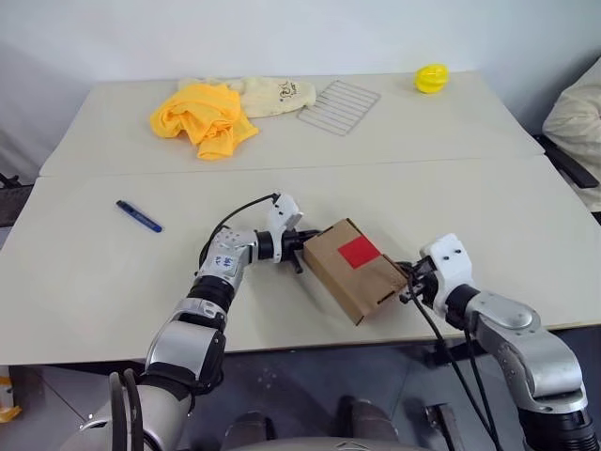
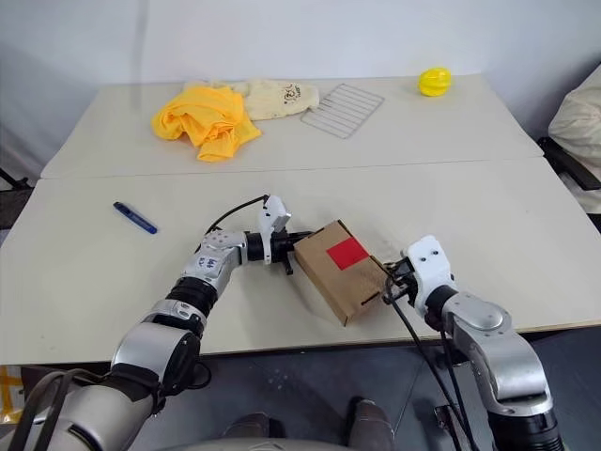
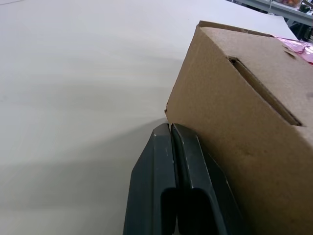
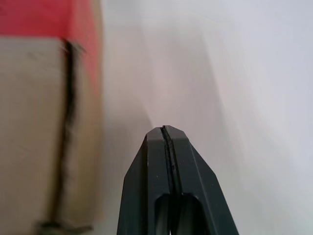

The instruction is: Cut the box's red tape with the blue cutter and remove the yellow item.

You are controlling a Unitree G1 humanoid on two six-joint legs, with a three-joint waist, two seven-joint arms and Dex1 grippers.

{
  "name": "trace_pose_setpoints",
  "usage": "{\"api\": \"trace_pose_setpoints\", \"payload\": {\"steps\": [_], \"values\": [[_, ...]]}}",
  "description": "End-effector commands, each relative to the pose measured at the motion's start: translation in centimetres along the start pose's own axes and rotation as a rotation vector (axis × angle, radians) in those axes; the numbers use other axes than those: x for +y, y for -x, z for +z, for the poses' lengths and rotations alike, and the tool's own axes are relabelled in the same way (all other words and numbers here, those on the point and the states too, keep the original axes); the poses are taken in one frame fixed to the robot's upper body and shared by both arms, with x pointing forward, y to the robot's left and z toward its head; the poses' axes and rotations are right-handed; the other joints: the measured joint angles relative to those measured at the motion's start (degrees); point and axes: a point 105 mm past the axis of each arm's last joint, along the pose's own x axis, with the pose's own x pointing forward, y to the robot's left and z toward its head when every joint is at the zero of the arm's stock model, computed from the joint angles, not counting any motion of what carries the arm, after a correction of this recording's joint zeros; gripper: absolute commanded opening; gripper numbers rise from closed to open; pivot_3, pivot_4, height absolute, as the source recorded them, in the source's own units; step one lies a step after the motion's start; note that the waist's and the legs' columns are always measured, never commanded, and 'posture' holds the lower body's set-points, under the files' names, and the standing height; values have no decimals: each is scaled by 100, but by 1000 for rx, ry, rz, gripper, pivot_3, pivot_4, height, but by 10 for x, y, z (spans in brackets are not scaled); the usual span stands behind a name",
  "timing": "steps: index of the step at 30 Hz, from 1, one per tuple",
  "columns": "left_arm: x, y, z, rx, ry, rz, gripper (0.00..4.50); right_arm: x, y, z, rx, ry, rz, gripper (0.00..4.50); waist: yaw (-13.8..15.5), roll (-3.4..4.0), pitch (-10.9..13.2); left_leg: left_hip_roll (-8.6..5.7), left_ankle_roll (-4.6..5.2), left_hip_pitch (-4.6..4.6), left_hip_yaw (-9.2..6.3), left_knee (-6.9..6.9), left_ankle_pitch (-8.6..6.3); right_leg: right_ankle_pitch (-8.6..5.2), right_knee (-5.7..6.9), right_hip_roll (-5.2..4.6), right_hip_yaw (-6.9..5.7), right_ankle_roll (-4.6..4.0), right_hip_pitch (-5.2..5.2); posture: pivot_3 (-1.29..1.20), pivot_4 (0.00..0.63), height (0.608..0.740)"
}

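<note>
The cardboard box (image 1: 355, 271) is flanked by the closed, empty left gripper (image 1: 299, 246) at nine o'clock and the closed, empty right gripper (image 1: 408, 283) at four o'clock.

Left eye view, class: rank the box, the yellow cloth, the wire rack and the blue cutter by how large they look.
1. yellow cloth and box: too alike to separate, and the box is nearer the camera.
3. wire rack
4. blue cutter

Both arms: silver-grey metal shells with black joint rings. White housing on each wrist, two dark holes visible on the right one. Black cable loops over the left forearm; more black cables trail under the right. Left gripper (image 3: 170, 131), right gripper (image 4: 163, 129): black faceted fingers.
</note>
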Motion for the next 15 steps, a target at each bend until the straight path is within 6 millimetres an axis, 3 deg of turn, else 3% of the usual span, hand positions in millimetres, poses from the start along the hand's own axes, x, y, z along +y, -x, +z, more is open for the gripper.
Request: {"api": "trace_pose_setpoints", "payload": {"steps": [1,6,11,13,15], "values": [[4,1,13,-29,-32,15,54,-12,9,12,-58,24,-67,0,2,0,0,0,0,0,0,0,0,0,0,0,0,0,0,0,150,740],[15,10,22,-62,-30,75,54,-38,18,8,-60,44,-161,0,1,0,0,0,0,0,0,3,0,0,2,0,1,0,0,0,150,740],[35,25,34,-106,-31,201,54,-76,22,18,-119,77,-289,0,-5,-1,0,0,0,0,0,5,0,0,4,0,2,0,0,0,150,740],[54,40,43,-138,-28,328,0,-85,21,26,-151,49,-286,377,-10,-1,1,0,0,0,0,5,0,0,5,0,2,0,0,0,150,740],[67,50,44,-122,4,421,387,-86,19,32,-176,38,-247,872,-12,-2,1,1,0,1,-1,7,0,0,7,0,2,0,0,0,150,740]]}}
